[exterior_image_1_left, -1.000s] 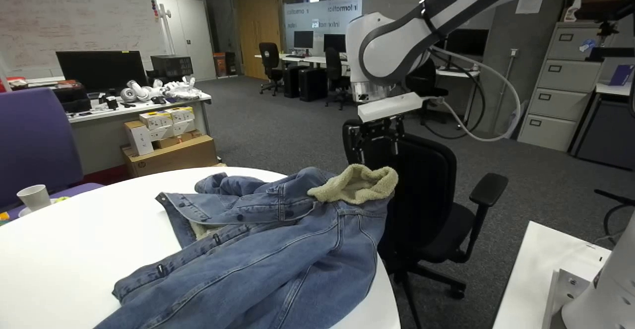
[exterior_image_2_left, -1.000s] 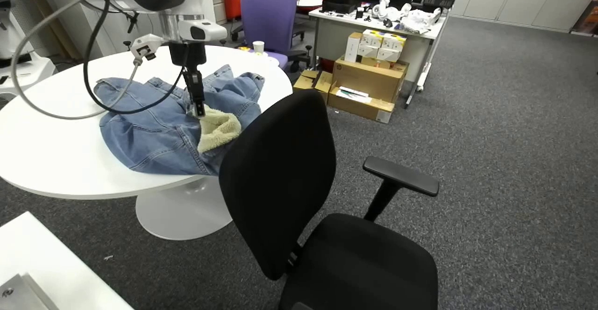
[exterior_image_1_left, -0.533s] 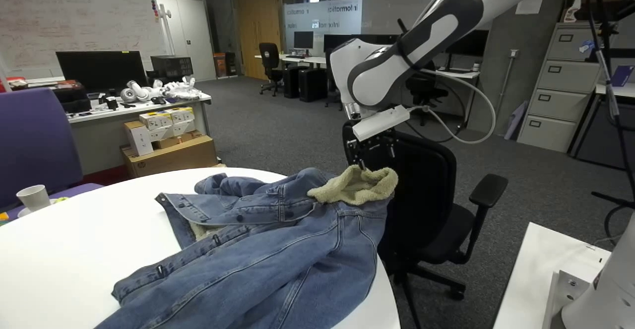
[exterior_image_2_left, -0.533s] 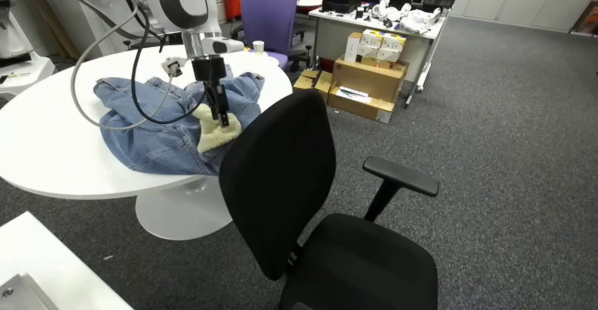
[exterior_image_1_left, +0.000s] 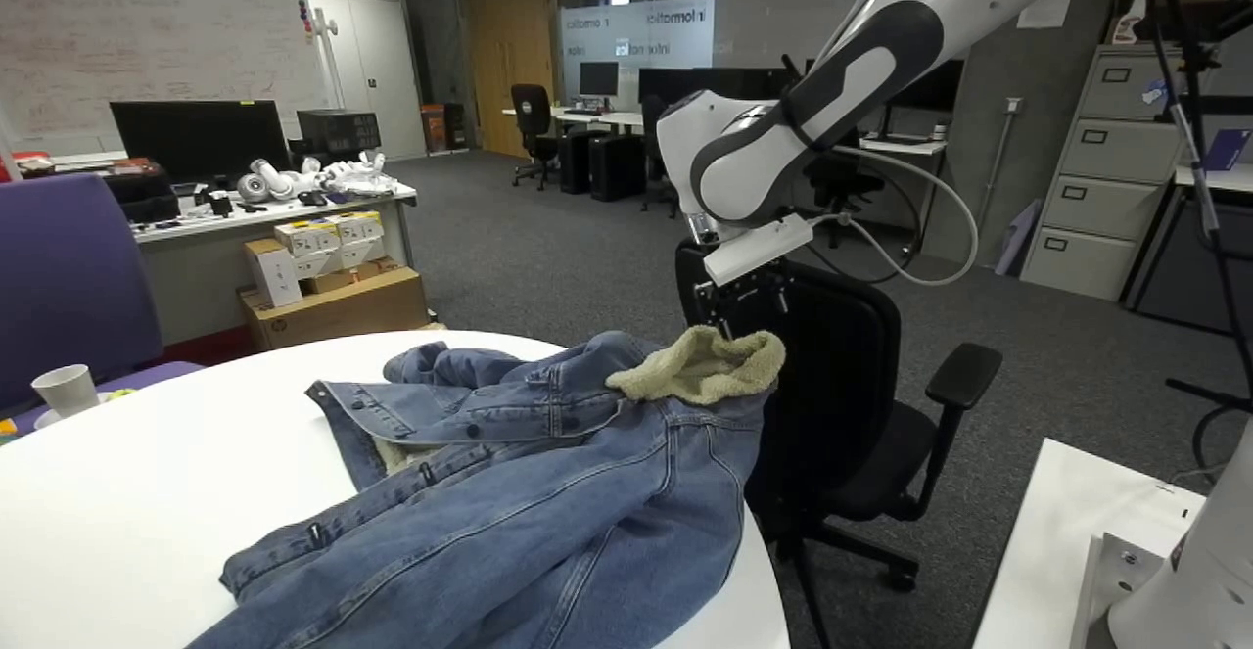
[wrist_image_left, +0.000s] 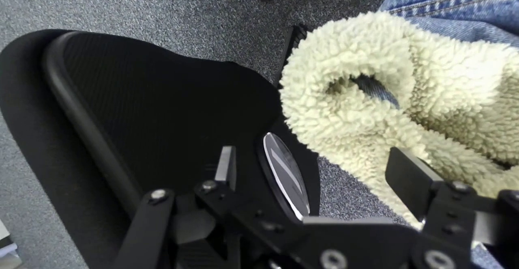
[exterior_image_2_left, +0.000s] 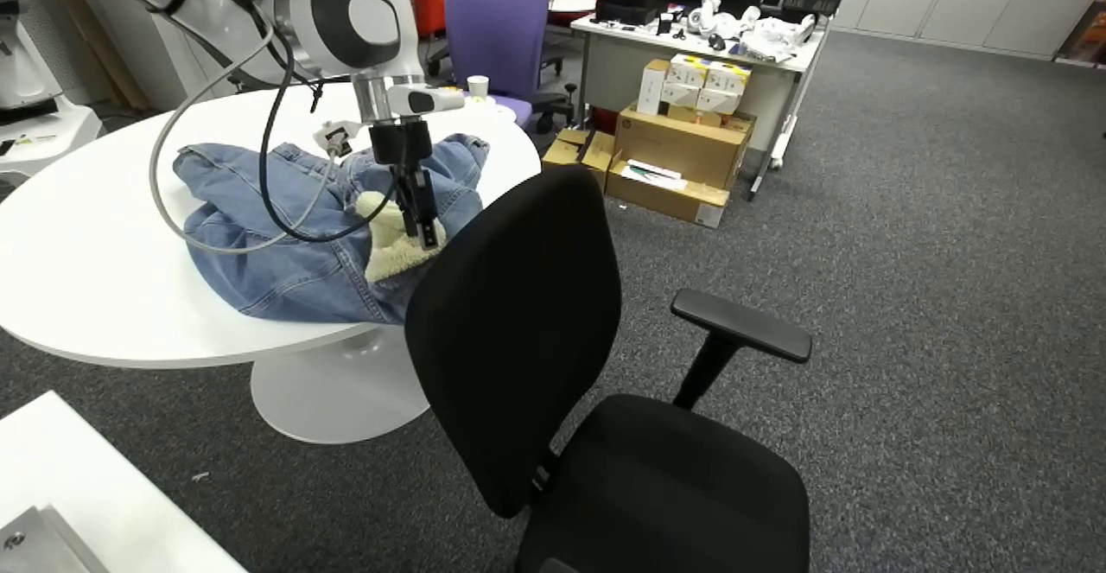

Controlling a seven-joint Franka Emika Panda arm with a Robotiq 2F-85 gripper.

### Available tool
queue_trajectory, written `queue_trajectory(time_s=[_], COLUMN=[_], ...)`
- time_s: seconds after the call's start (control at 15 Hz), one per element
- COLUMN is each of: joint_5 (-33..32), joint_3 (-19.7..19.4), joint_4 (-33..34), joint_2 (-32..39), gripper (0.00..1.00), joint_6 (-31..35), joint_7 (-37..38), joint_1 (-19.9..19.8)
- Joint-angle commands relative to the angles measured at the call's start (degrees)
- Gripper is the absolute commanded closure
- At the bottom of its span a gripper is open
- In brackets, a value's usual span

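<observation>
Jacket (exterior_image_1_left: 548, 483) on table (exterior_image_1_left: 147, 492), chair (exterior_image_2_left: 518, 340) alongside.
Collar (exterior_image_1_left: 675, 363) lies at table edge, toward chair; gripper (wrist_image_left: 316, 175) hangs at collar; stacked boxes (exterior_image_2_left: 678, 143) stand before desk (exterior_image_2_left: 607, 79).

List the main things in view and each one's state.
Black two-fingered gripper: open, holding nothing
Cream fleece-collared blue denim jacket: rumpled, lying on the round white table
Black fabric office chair: upright, backrest towards the table
Purple high-backed chair: upright
Round white cup: upright

both exterior views: set back, sharing jacket (exterior_image_1_left: 548, 492) | wrist: close, downward
</observation>
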Motion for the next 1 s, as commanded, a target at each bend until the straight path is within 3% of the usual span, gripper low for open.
queue_trajectory(time_s=[0.0,0.93], joint_5=[0.2,-0.1], joint_3=[-0.3,-0.6], joint_4=[-0.6,-1.3], joint_2=[-1.2,1.0], gripper=[0.0,0.0], joint_6=[-1.2,-0.9], joint_7=[-0.2,-0.3], joint_1=[1.7,3.6])
